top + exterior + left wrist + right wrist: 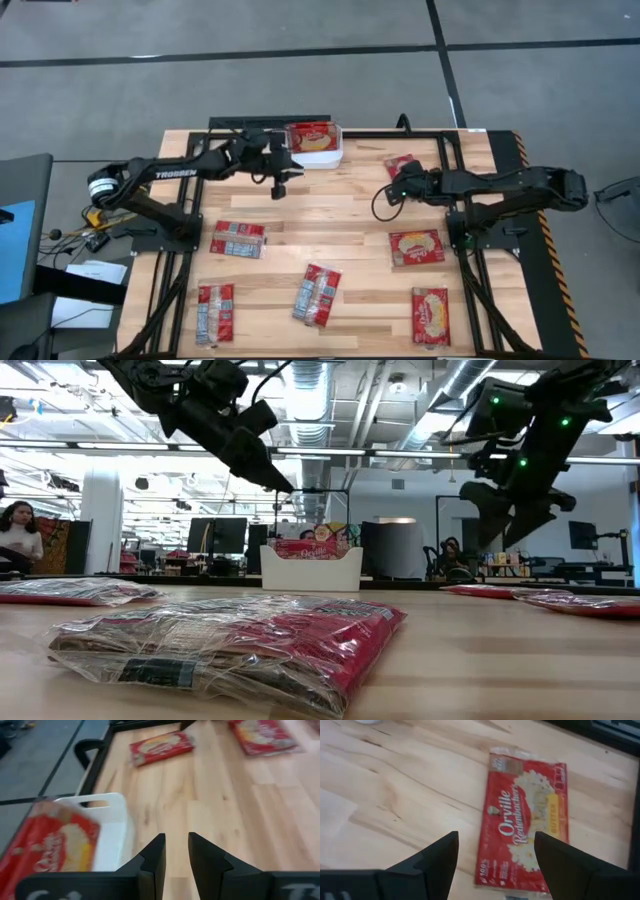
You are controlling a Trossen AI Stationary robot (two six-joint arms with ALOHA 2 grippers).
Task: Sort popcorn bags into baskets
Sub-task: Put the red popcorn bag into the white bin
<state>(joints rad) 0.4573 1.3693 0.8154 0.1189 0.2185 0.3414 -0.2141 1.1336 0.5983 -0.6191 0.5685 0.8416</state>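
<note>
Left gripper [281, 188] hangs above the light wooden slatted table [340, 215], just beside the small white plastic rectangular bin [333, 156] at the far edge. Its two dark fingers [151, 857] are nearly together with a narrow gap, nothing between them. A flat red popcorn packet with pale oval picture [311, 137] lies in the bin, face up.

Right gripper [396, 187] hovers over a flat red packet [525, 815] near the far right of the table, fingers [439, 851] spread wide either side of it in the right wrist view, not touching it, holding nothing.

Six more packets lie loose on the table. Two, picture side up, on the right: one mid-table [417, 247], one near the front edge [431, 314]. Three, printed whitish-grey side up: one left of centre [238, 239], one front left [215, 312], one front centre, tilted [318, 295]. The sixth is under the right gripper.
</note>
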